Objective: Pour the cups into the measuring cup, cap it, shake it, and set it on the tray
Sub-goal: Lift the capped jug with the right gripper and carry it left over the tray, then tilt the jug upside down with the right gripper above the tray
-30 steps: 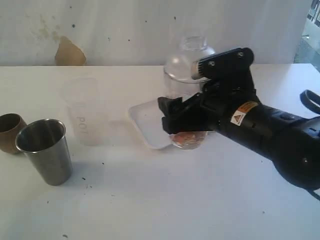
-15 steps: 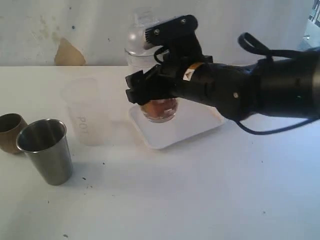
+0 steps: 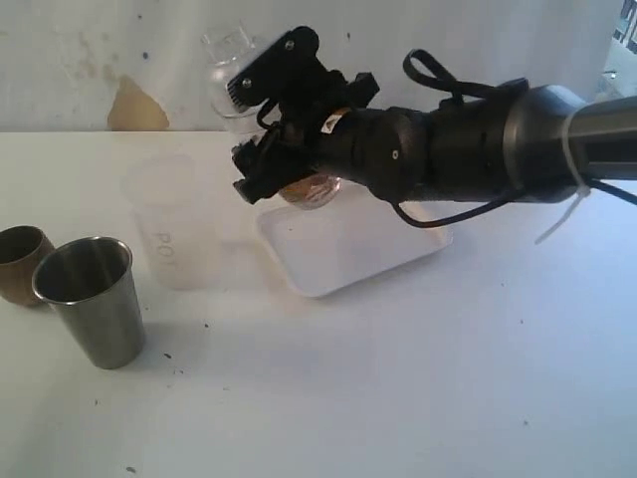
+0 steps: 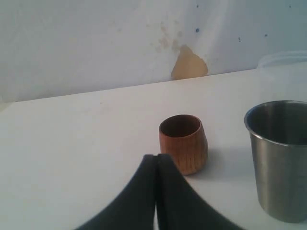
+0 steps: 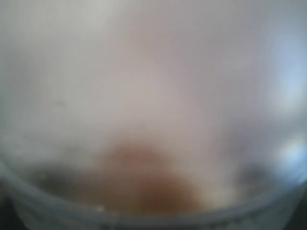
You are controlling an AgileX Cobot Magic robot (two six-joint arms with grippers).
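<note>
The measuring cup (image 3: 311, 189) is off the table (image 3: 398, 378), tipped well over, its base with orange-brown contents (image 3: 304, 191) above the far left corner of the tray (image 3: 398, 249) and its domed lid (image 3: 231, 55) pointing up and away toward the wall. The right tool (image 3: 274, 149) pinches it round the middle, fingers spread wide to take its girth. By this pose I judge the shaking step is under way, with setting down on the tray left to do

Risks from here: the lid looks only pushed on, so a hard swing at this tilt could pop it and throw the contents over the table. The cup wall is smooth and tapered, so it could slide in the grip. The frosted cup (image 3: 164, 224) stands just beside the swinging cup and could be knocked; the steel tumbler (image 3: 90, 299) and brown cup (image 3: 18, 261) stand farther off

The right wrist view is filled by a blurred cup wall (image 5: 153, 96) with a brownish mass (image 5: 139, 182) low in it; it confirms the hold but nothing of lid or tray, which only the exterior view gives. Only the left wrist view shows the left tool (image 4: 156, 165), fingers pressed together and empty, near the brown cup (image 4: 183, 143) and the tumbler (image 4: 278, 158)
</note>
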